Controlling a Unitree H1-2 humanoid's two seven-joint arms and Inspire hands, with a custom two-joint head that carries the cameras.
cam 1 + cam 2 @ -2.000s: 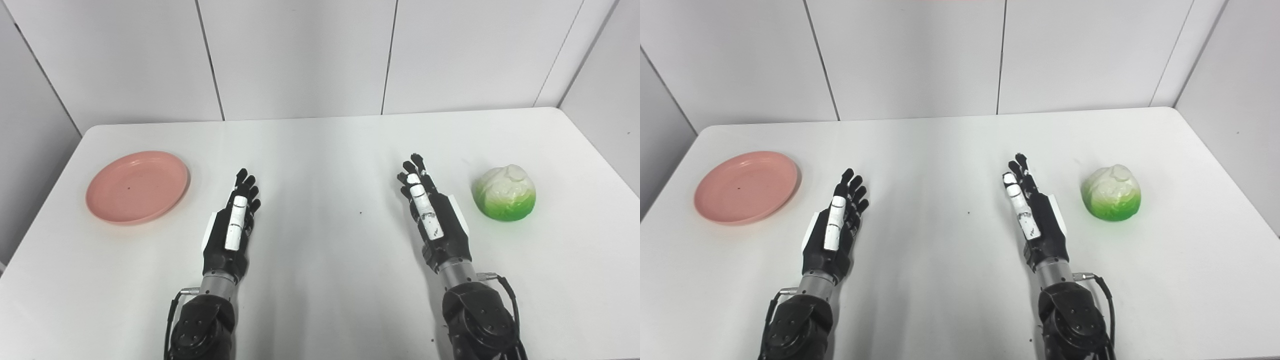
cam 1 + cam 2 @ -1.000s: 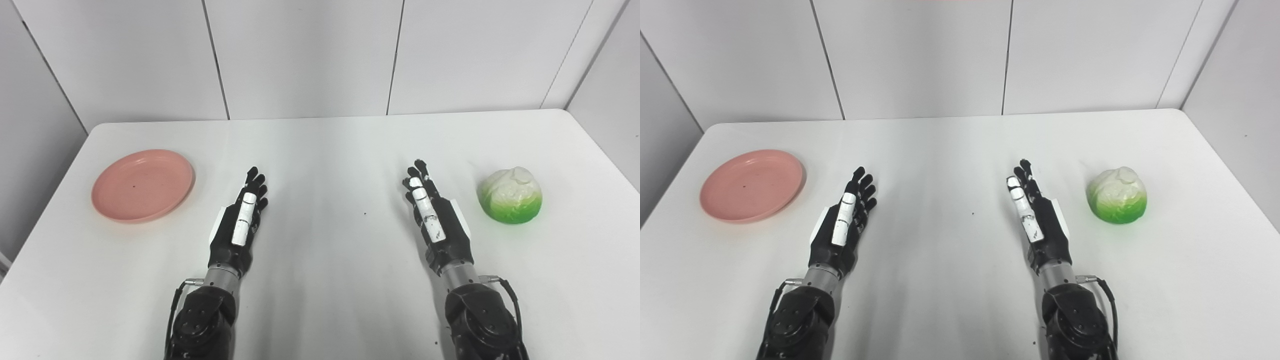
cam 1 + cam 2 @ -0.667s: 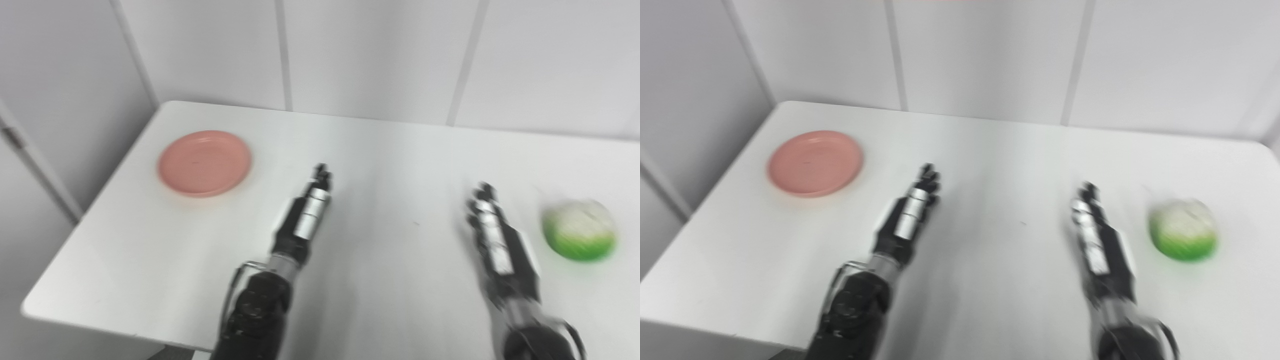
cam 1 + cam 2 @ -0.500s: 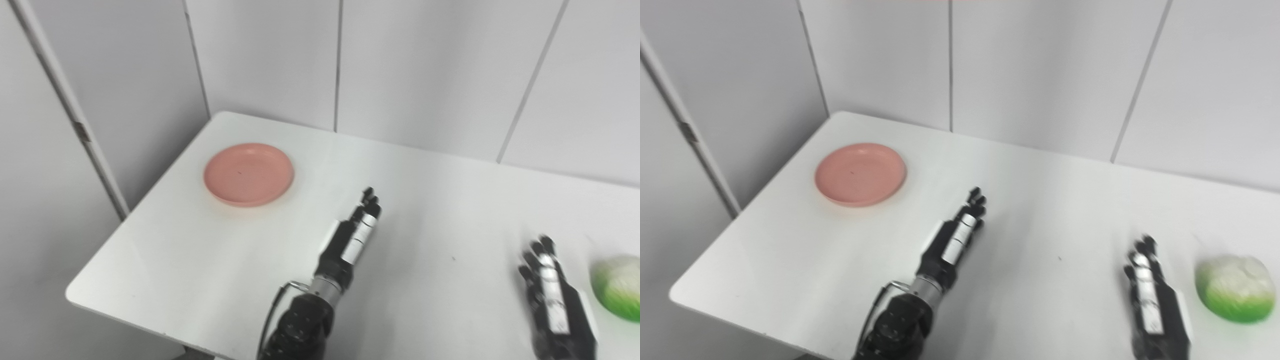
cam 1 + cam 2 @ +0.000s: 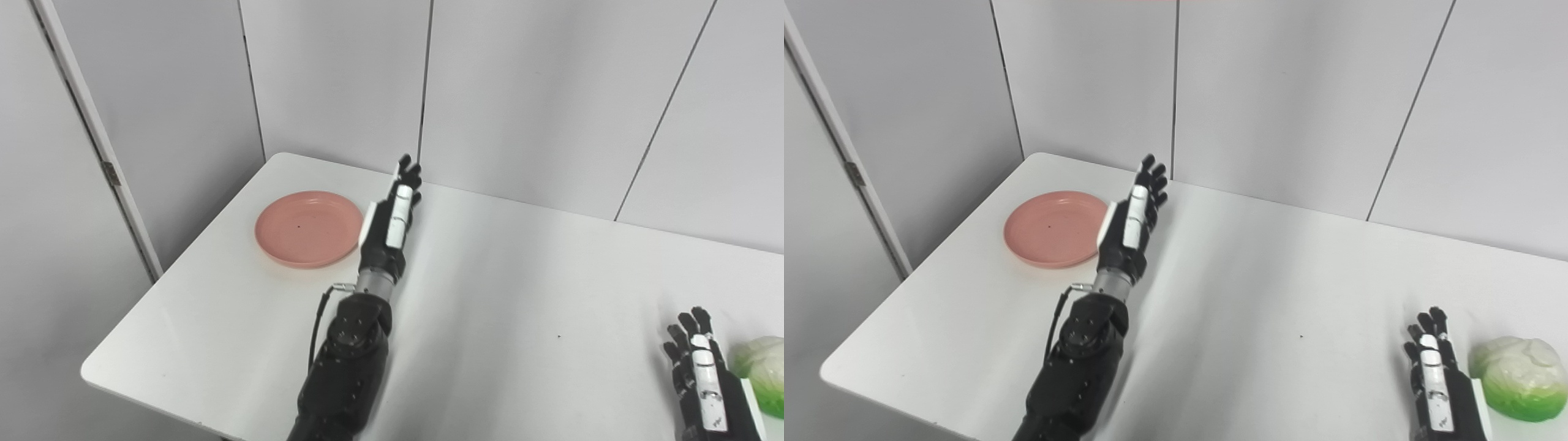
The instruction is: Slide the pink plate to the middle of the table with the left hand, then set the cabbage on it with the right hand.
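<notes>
Plate [image 5: 309,228], pink and round, lies flat on the white tabletop [image 5: 502,294] near its far left corner, with nothing on it. Left hand [image 5: 1130,223] is raised just right of the plate, over the plate's right rim as the cameras see it; whether it touches the rim cannot be told. Its fingers [image 5: 1150,176] are stretched out straight and a little apart, pointing toward the wall panels [image 5: 520,92] behind the tabletop, and it holds nothing. A white strip runs along the back of the hand, and a thin cable loops at the wrist. The left arm [image 5: 349,361] runs from the bottom edge up to the hand, crossing the tabletop's near left part.

Cabbage [image 5: 1518,378], white on top and bright green below, sits far to the right of the plate, close to the picture's right edge; in the left eye view it is cut by that edge. Right hand [image 5: 1436,376] rests low just left of the cabbage, its side overlapping the cabbage's left edge as the cameras see it; whether they touch cannot be told. Its fingers [image 5: 691,327] are also extended and slightly spread, empty, pointing away from the robot.

Between the plate and the cabbage the tabletop shows one small dark speck [image 5: 558,336]. A grey door panel with a hinge [image 5: 113,174] stands left of the plate, beyond the tabletop's edge.
</notes>
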